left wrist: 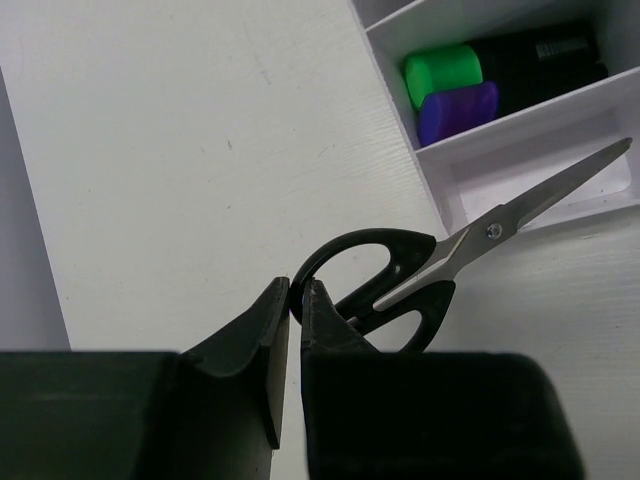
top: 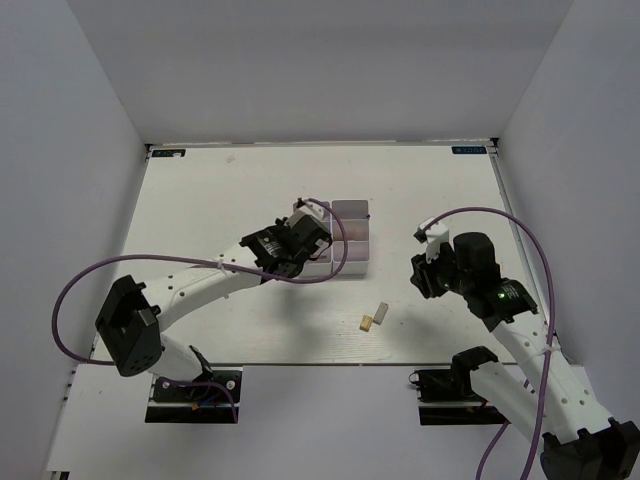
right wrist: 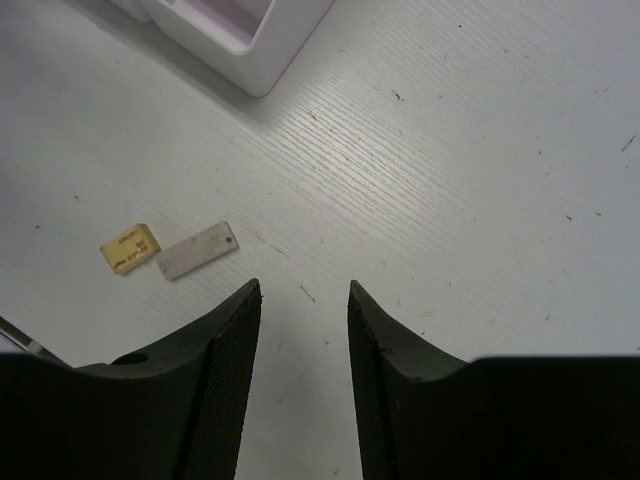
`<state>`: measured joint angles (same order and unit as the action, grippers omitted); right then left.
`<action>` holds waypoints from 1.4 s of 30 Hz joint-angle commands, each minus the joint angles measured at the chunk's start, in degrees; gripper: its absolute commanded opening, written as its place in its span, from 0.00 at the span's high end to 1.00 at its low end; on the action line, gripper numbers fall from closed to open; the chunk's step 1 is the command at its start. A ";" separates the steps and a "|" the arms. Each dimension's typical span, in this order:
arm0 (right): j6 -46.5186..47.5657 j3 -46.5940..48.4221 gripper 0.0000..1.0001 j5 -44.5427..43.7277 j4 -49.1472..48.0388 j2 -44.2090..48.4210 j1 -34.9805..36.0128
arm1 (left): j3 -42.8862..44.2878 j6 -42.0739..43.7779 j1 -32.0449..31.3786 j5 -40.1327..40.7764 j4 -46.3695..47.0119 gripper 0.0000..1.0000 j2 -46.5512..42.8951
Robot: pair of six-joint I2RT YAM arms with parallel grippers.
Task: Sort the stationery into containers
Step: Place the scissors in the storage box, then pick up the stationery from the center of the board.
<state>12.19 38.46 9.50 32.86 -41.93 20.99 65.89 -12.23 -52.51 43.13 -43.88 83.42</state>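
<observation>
My left gripper (left wrist: 296, 287) is shut on the handle loop of the black-handled scissors (left wrist: 420, 268); their blade tips reach over an empty bin of the white containers (left wrist: 520, 110). The bin beside it holds a green-capped black marker (left wrist: 445, 68) and a purple marker (left wrist: 458, 110). In the top view the left gripper (top: 305, 240) sits at the bins' (top: 352, 262) left side. My right gripper (right wrist: 304, 288) is open and empty above the table, right of the tan eraser (right wrist: 129, 249) and grey eraser (right wrist: 198, 250). Both erasers lie in front of the bins in the top view (top: 373, 317).
White walls enclose the table on three sides. A corner of the bin block (right wrist: 240, 30) shows at the top of the right wrist view. The right arm (top: 470, 275) hovers right of the bins.
</observation>
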 commanded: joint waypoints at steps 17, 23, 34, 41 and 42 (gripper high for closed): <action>-0.06 -0.66 0.51 0.96 -1.22 1.77 -1.04 | 18.14 4.76 1.27 -2.26 -2.52 0.72 12.65; 4.07 -1.19 0.32 6.49 0.00 0.19 -1.22 | 19.98 4.14 0.13 -2.44 -3.14 0.42 11.51; 73.63 -3.38 0.69 39.54 24.82 -5.96 -1.04 | 2.43 -5.68 -1.89 -10.05 -3.85 0.99 -14.88; 97.40 -2.61 0.48 38.32 25.06 -20.99 -0.43 | -21.47 -8.25 -1.54 -19.57 -5.08 0.27 -36.17; 97.33 -1.99 0.46 37.71 23.40 -22.13 -0.34 | -24.11 -8.77 -1.45 -20.19 -5.08 0.27 -37.52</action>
<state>94.74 33.98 44.23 55.44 -61.93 20.29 47.03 -18.92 -54.11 28.75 -48.14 49.30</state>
